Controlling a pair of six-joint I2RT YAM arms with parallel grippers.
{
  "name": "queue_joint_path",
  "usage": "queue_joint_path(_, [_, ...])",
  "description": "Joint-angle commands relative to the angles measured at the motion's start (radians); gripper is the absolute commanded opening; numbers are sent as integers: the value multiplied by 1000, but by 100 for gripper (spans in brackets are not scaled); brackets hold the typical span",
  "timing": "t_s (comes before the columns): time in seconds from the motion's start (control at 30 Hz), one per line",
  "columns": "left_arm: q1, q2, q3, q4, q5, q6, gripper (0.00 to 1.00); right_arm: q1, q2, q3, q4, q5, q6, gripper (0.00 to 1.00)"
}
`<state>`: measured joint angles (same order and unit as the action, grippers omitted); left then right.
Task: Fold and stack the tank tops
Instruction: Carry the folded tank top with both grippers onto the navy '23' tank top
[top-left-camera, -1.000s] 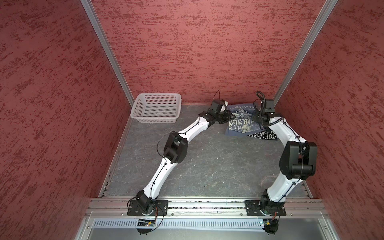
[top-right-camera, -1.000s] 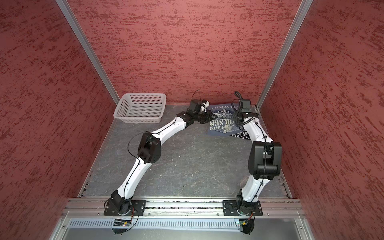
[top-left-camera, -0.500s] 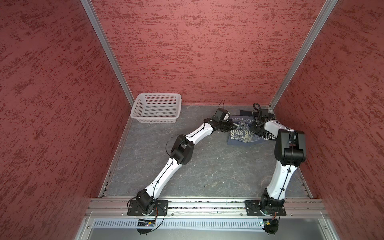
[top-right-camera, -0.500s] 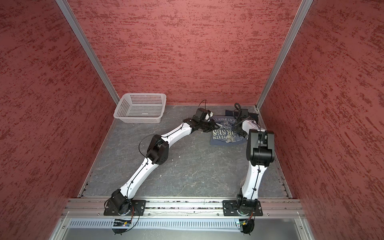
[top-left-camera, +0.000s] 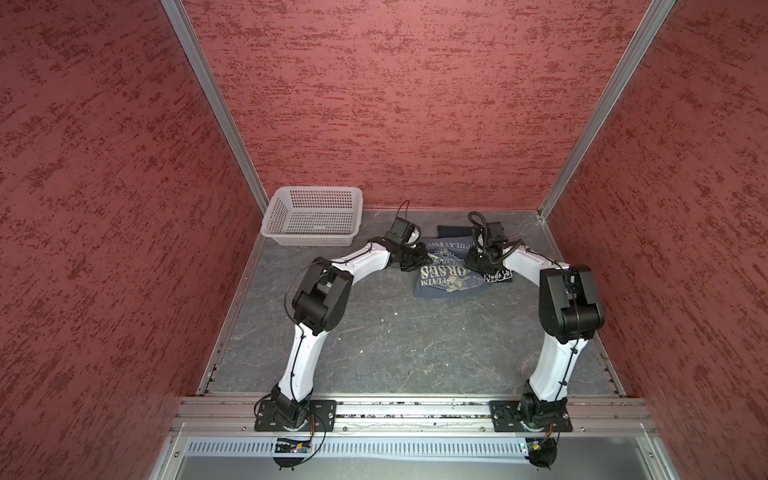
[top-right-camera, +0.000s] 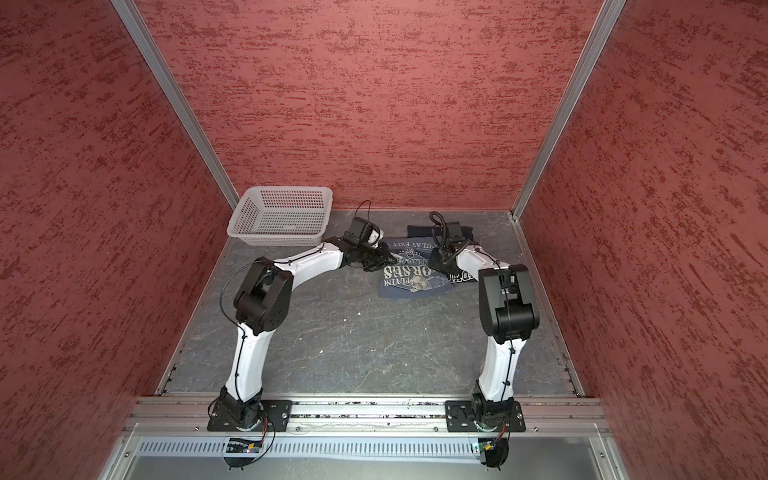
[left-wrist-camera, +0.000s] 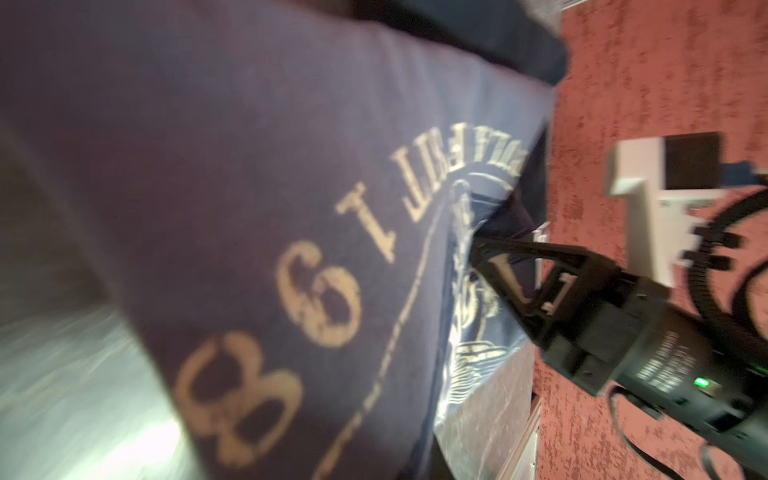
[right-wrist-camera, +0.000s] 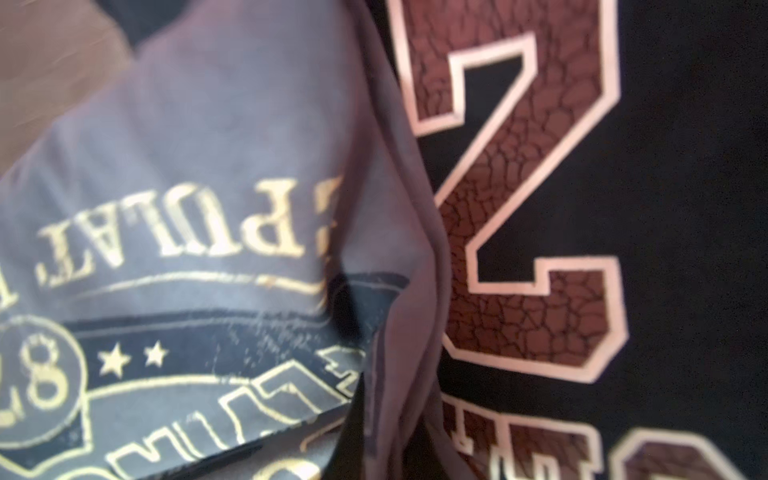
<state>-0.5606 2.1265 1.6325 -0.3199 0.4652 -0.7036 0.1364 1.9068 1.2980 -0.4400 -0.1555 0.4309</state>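
Evenness is being demanded of left gripper (top-left-camera: 420, 264) and right gripper (left-wrist-camera: 478, 247), both clamped on the grey-blue tank top (top-left-camera: 449, 287).

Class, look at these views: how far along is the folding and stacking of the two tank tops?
Done: the grey-blue tank top lies over the navy tank top, roughly stacked. In hand: the right tool pinches the grey-blue top's edge, and the left tool seems clamped on its opposite edge, mid-shift. Left: finish that shift and square the pile.
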Motion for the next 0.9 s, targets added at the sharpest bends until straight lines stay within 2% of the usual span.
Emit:
queue_joint_path(0.0, [11,-75,-36,31,-28,54,0,-18,-103,13,3,0,28,0])
queue_joint_path(0.13, [25,-94,10,19,-13,60,0,-18,-152,71,-26,28,14,0])
queue_joint_path(0.3, [15,-32,168,-28,6,79,1,-42,-164,140,-73,70,-4,0])
queue_joint_path(0.57, [-3,175,440,-102,51,67,4,-126,-161,137,-64,74,-20,0])
queue_joint_path(0.77, [-13,333,613,-147,33,59,8,-159,-100,92,-13,92,-24,0])
queue_joint_path(0.87, [-11,419,701,-156,33,58,14,-166,-74,60,16,134,-20,5])
